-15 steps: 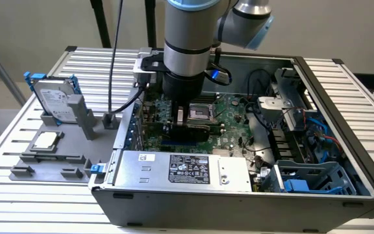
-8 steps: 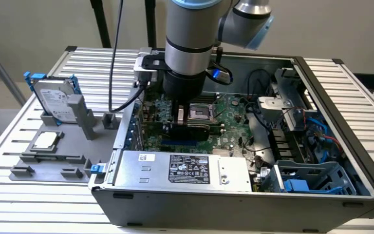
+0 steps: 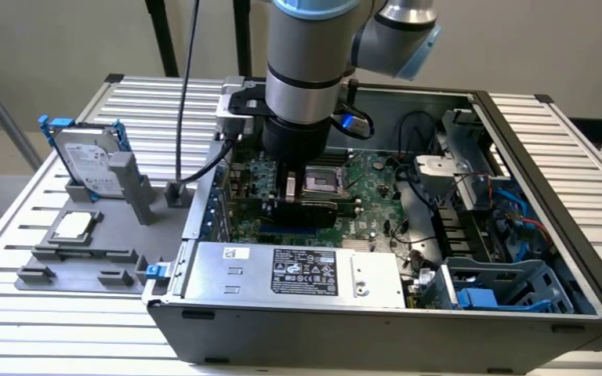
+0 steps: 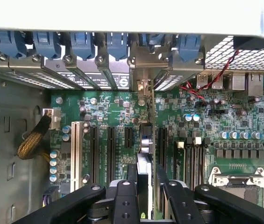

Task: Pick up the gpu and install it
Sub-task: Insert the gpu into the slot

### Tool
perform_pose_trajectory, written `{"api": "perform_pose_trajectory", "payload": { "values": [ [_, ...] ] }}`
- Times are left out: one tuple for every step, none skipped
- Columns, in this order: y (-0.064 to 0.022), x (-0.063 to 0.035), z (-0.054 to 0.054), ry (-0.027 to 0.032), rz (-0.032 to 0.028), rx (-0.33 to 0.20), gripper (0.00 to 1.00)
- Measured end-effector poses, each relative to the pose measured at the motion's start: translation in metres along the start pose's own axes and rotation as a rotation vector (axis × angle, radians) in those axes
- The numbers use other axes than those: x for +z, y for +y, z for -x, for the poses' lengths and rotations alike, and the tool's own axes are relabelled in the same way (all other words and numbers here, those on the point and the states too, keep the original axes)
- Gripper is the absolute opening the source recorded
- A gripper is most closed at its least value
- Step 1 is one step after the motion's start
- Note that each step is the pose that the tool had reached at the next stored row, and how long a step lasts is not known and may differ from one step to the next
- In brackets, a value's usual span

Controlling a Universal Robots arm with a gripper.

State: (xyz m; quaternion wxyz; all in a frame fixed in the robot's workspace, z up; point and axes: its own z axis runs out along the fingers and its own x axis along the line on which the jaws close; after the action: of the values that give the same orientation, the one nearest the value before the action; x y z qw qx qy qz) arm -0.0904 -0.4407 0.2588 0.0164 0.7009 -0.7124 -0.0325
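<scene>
Inside the case [image 3: 385, 337], over the motherboard [image 4: 99, 107], the end effector [image 4: 146, 186] is gripping the gpu [image 4: 144, 163] edge-down over the slots [image 4: 109, 149]; installing seems under way, and seating likely needs edge-to-slot alignment and a straight press.

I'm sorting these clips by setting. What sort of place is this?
Probably a robotics lab bench: an open computer case on a slatted metal table, a robot arm reaching into it, a hard drive in a grey stand alongside.
</scene>
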Motion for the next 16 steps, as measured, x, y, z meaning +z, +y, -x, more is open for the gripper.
{"api": "perform_pose_trajectory", "payload": {
  "values": [
    [0.0000,0.0001,0.0000,0.0001,0.0000,0.000,0.27],
    [0.0000,0.0002,0.0000,0.0000,-0.0001,0.000,0.27],
    [-0.0001,0.0004,0.0000,-0.0001,-0.0002,0.000,0.27],
    [-0.0001,0.0004,-0.0001,0.0001,-0.0003,0.000,0.27],
    [0.0000,0.0005,-0.0002,0.0006,-0.0002,0.000,0.27],
    [-0.0001,0.0005,-0.0003,0.0012,-0.0001,0.000,0.27],
    [-0.0001,0.0006,-0.0006,0.0020,0.0002,0.000,0.27],
    [-0.0002,0.0005,-0.0008,0.0028,0.0006,0.000,0.27],
    [-0.0002,0.0005,-0.0010,0.0039,0.0011,0.000,0.27],
    [-0.0002,0.0006,-0.0012,0.0047,0.0018,0.000,0.27],
    [-0.0001,0.0006,-0.0013,0.0055,0.0023,0.000,0.27],
    [-0.0001,0.0006,-0.0013,0.0062,0.0026,0.000,0.27],
    [-0.0001,0.0006,-0.0013,0.0066,0.0028,0.001,0.27],
    [-0.0001,0.0006,-0.0013,0.0068,0.0028,0.001,0.27],
    [-0.0001,0.0006,-0.0013,0.0069,0.0029,0.001,0.27],
    [-0.0001,0.0007,-0.0012,0.0067,0.0028,0.001,0.27]
  ]
}}
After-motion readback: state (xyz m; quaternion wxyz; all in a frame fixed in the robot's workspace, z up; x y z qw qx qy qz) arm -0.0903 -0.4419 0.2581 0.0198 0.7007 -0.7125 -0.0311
